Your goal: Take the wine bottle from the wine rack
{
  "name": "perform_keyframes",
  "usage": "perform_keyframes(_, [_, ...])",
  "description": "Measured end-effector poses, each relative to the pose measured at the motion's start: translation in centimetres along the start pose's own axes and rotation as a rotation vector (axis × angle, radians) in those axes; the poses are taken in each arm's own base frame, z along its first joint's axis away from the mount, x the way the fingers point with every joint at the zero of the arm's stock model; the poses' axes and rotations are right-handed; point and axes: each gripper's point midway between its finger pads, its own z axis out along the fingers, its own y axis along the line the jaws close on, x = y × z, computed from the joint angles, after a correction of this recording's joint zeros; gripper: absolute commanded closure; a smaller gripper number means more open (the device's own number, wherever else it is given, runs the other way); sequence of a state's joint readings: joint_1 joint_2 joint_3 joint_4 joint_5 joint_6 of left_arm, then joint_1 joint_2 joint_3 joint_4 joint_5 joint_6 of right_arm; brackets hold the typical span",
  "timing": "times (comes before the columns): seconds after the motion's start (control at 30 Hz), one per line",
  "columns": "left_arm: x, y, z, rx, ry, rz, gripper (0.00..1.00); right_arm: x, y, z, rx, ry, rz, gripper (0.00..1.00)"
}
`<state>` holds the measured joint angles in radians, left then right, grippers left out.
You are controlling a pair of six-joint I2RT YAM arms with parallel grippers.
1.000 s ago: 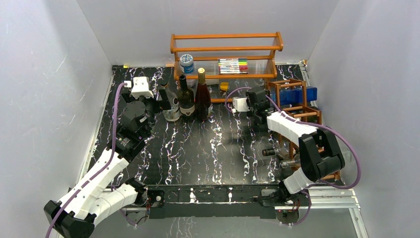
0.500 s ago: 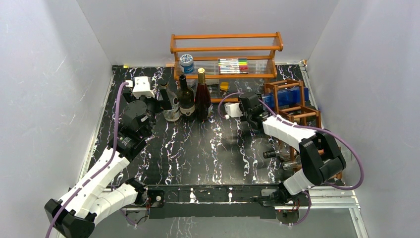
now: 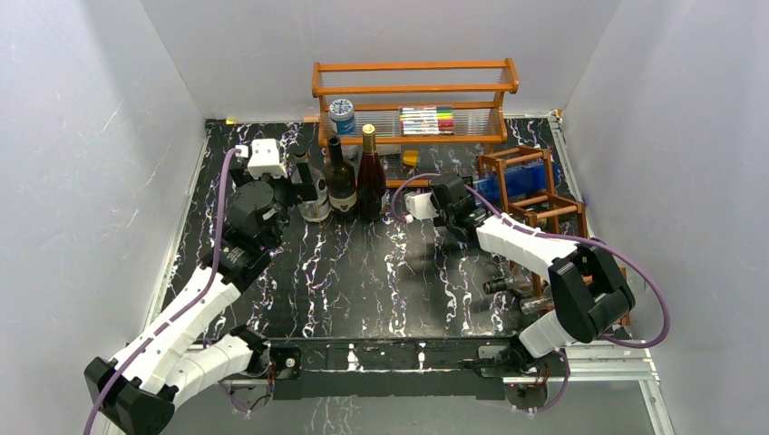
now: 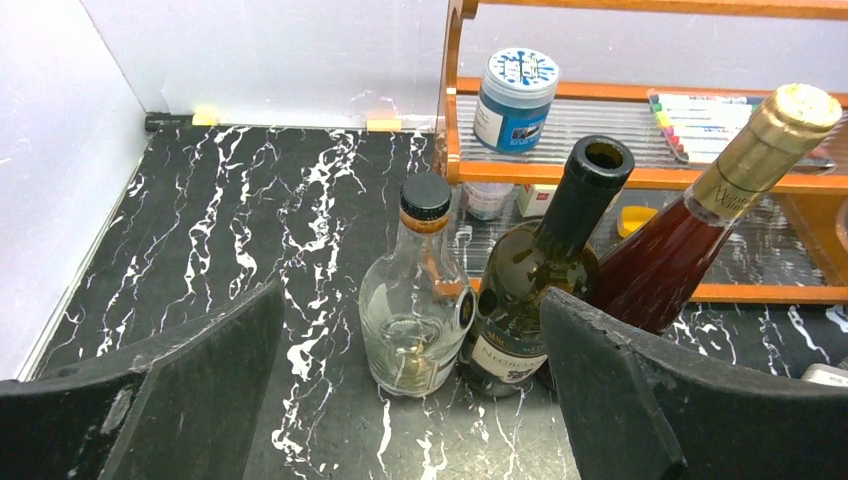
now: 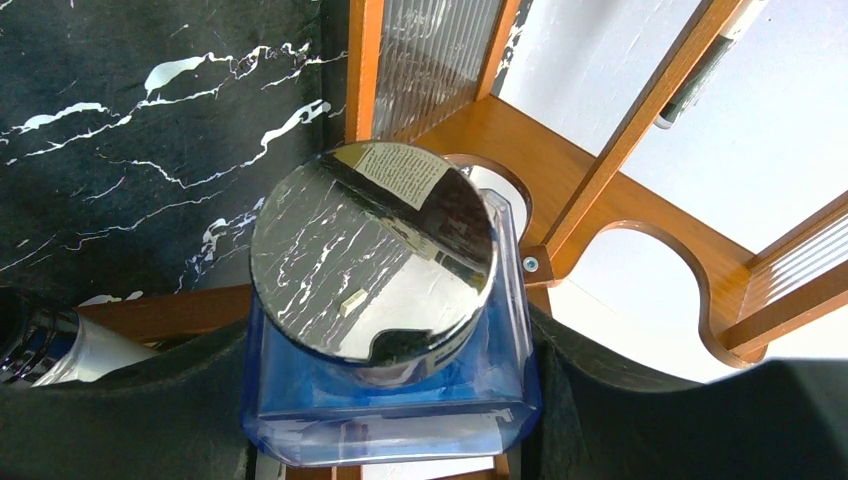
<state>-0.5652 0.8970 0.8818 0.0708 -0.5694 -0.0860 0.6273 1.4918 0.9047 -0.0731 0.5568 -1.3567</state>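
Note:
The wine bottle [image 3: 517,178] is blue glass with a round silver cap [image 5: 372,262]. It lies on its side in a top cell of the reddish-brown wine rack [image 3: 555,211], cap end pointing left. My right gripper [image 3: 472,198] is shut on its shoulder, one finger [image 5: 130,410] on each flat side of the blue body [image 5: 390,400]. A rack bar [image 5: 170,312] shows just behind the left finger. My left gripper [image 3: 304,188] stands open, empty, in front of three upright bottles.
A clear bottle [image 4: 418,300], a dark green one [image 4: 545,290] and a red one [image 4: 690,240] stand in a row. Behind them is the orange shelf [image 3: 413,91] with a blue jar [image 3: 342,116] and markers [image 3: 426,120]. More bottles [image 3: 508,285] lie low in the rack.
My right gripper has moved left with the blue bottle, sliding it leftward in its cell; the rack top seems dragged slightly left too. The left gripper edged a little toward the standing bottles.

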Motion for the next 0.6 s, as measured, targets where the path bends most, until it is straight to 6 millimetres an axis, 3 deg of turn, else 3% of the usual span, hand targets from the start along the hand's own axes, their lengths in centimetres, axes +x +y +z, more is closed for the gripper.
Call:
perform_keyframes(0.3, [0.4, -0.1, 0.3, -0.002, 0.011, 0.012, 0.02, -0.6, 0.3, -0.7, -0.019, 0.011, 0.0, 1.0])
perform_keyframes(0.6, [0.1, 0.1, 0.1, -0.007, 0.002, 0.008, 0.02, -3.0, 0.4, -1.9, -0.026, -0.022, -0.008, 1.0])
